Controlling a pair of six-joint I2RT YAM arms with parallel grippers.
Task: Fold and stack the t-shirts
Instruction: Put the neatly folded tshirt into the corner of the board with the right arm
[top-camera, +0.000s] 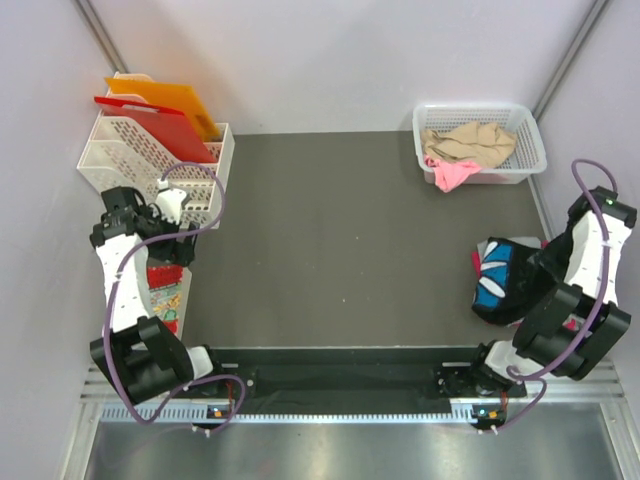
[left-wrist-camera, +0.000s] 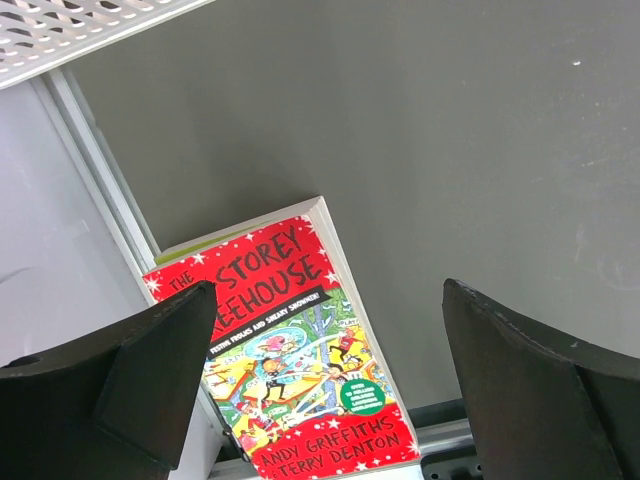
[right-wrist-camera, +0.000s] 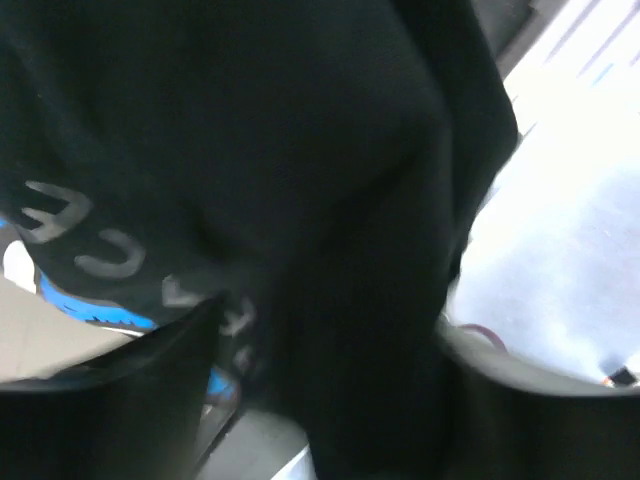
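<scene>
A crumpled black t-shirt (top-camera: 500, 282) with blue and white print lies at the table's right edge. My right gripper (top-camera: 537, 272) is over it. In the right wrist view the black cloth (right-wrist-camera: 300, 150) fills the frame and lies between the fingers of my right gripper (right-wrist-camera: 330, 330), whose jaws stand wide apart. A beige t-shirt (top-camera: 470, 143) and a pink one (top-camera: 452, 176) lie bunched in the white basket (top-camera: 480, 108) at the back right. My left gripper (top-camera: 178, 248) is open and empty at the far left, above a red book (left-wrist-camera: 290, 350).
The red book (top-camera: 166, 296) lies at the table's left edge. A white rack (top-camera: 130, 160) holding an orange folder (top-camera: 165, 98) and a red folder (top-camera: 150, 125) stands at the back left. A black rail (top-camera: 340, 375) runs along the near edge.
</scene>
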